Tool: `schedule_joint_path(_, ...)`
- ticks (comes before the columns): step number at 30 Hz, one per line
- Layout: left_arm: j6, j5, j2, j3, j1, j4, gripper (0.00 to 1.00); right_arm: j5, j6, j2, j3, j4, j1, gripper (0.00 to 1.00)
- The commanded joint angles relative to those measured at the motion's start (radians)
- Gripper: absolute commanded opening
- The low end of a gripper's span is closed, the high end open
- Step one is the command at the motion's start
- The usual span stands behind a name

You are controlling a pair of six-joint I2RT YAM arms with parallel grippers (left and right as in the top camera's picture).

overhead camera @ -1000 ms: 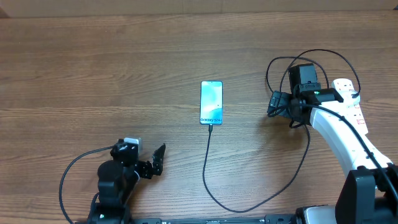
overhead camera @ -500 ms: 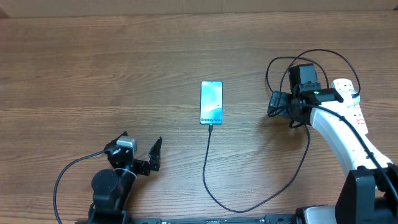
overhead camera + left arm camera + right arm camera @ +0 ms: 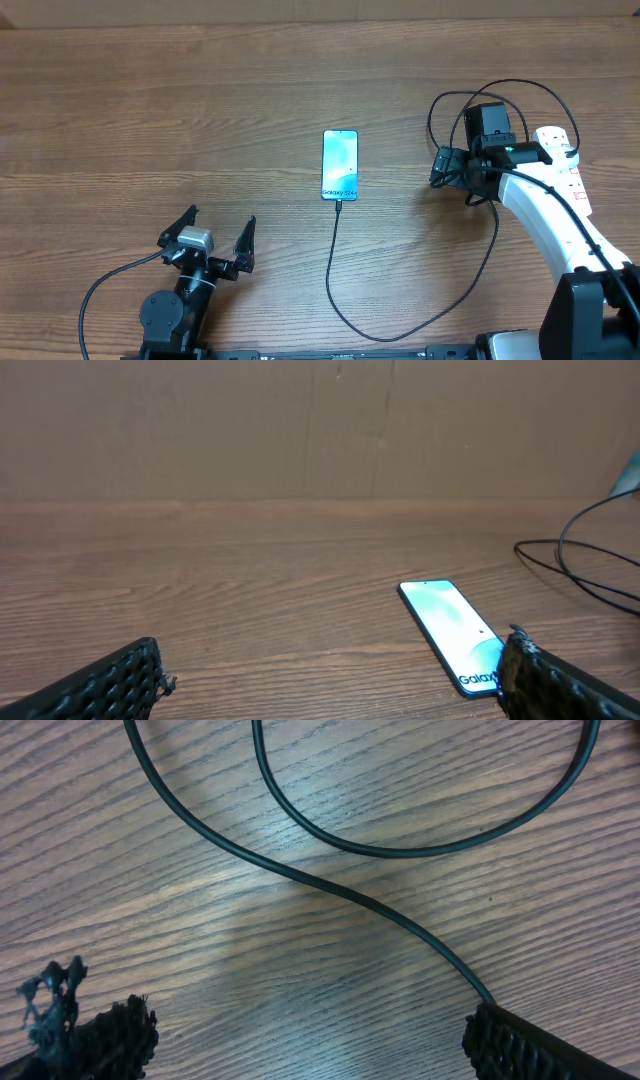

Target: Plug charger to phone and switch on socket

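Wooden table, brown, grain running left to right, is filling the overhead view from near edge to far. Plain brown wall panel is standing along the far side, showing a faint vertical seam. Soft light is falling evenly, leaving a pale sheen on the right-hand boards.

From overhead, we look straight down on much of the wooden table. Our left wrist camera sits low near the tabletop's near edge, facing level across it toward a brown back wall; it shares the phone with the overhead view. Our right wrist camera points steeply down, very close on the charger, probably the loops beside the right arm seen from above.
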Motion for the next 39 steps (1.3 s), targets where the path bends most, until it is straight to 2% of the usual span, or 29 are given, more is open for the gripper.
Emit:
schedule_joint_path(1, 0.010, -0.019, -0.013, -0.003, -0.001, -0.007, 1.00, 0.000, -0.006, -0.027, -0.002, 0.005, -0.001, 1.00)
schedule_joint_path(7, 0.039, -0.022, -0.013, -0.003, -0.001, -0.007, 1.00, 0.000, -0.006, -0.027, -0.002, 0.005, -0.001, 1.00)
schedule_joint_path(39, 0.038, -0.020, -0.012, -0.003, 0.000, -0.003, 1.00, 0.000, -0.006, -0.027, -0.002, 0.005, -0.001, 1.00)
